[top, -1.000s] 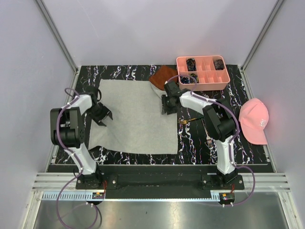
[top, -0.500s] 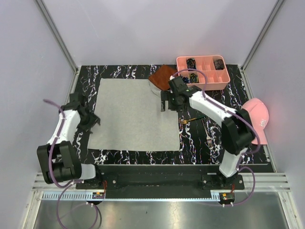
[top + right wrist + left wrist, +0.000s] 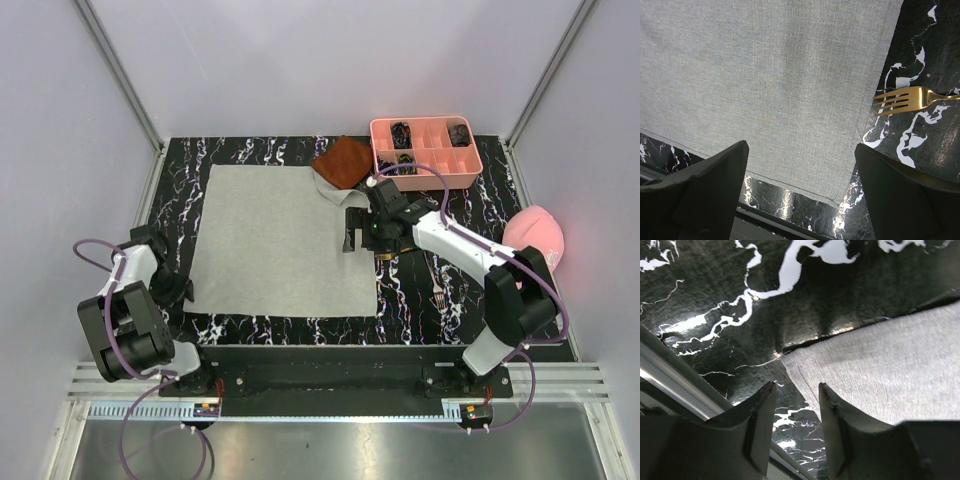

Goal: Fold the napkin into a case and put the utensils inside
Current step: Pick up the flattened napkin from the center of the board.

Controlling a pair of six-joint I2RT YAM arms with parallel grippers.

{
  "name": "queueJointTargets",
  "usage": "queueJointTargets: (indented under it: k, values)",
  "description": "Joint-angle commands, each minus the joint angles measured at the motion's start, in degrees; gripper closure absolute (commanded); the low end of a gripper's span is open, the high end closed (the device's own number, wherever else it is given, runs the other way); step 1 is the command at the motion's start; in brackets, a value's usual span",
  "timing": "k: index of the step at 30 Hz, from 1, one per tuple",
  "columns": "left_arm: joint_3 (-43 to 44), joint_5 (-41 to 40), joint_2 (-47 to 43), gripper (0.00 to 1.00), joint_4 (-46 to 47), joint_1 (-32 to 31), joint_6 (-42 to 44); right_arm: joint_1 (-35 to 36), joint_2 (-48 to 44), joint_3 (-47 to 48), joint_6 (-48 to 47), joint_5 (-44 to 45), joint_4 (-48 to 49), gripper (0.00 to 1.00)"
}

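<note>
The light grey napkin [image 3: 280,240] lies flat and unfolded on the black marble table [image 3: 420,300]; no case is in view. My left gripper [image 3: 170,290] is low at the napkin's near-left corner [image 3: 790,357]. Its jaws [image 3: 796,386] are open with the napkin's edge and table between them. My right gripper [image 3: 352,230] hangs wide open over the napkin's right edge [image 3: 801,146], empty. Of the utensils, a gold fork head [image 3: 902,100] lies just right of the napkin, and a silver fork [image 3: 437,285] lies further right.
A pink compartment tray [image 3: 425,172] stands at the back right. A rust-brown cloth [image 3: 345,160] touches the napkin's far right corner. A pink cap [image 3: 535,230] lies at the right edge. A metal rail [image 3: 670,375] runs along the table's left edge.
The left arm has swung from the napkin's left edge to its near-left corner, its jaws narrowing. The right gripper has opened wide and moved nearer along the right edge. The napkin now lies squarer.
</note>
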Motion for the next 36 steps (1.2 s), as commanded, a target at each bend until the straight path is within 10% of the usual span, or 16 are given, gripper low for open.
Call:
queueJointTargets:
  k: [1, 16, 26, 36]
  values:
    - [0.51, -3.88, 1.57, 0.56, 1.05, 0.35, -1.52, 0.1, -2.09, -1.2, -0.9, -2.06, 3.6, 0.03]
    - [-2.65, -1.51, 9.3, 0.52, 6.14, 0.62, -3.37, 0.1, -6.83, -6.91, 2.26, 0.14, 3.86, 0.02]
    - [-4.23, 4.63, 2.82, 0.96, 9.31, 0.97, -0.73, 0.36, -11.66, -16.13, 20.53, 0.93, -0.26, 0.06]
    - [-5.29, 7.28, -7.65, 1.0, 8.7, 0.97, 1.2, 5.36, -13.16, -21.77, 37.5, 8.73, -4.04, 0.28]
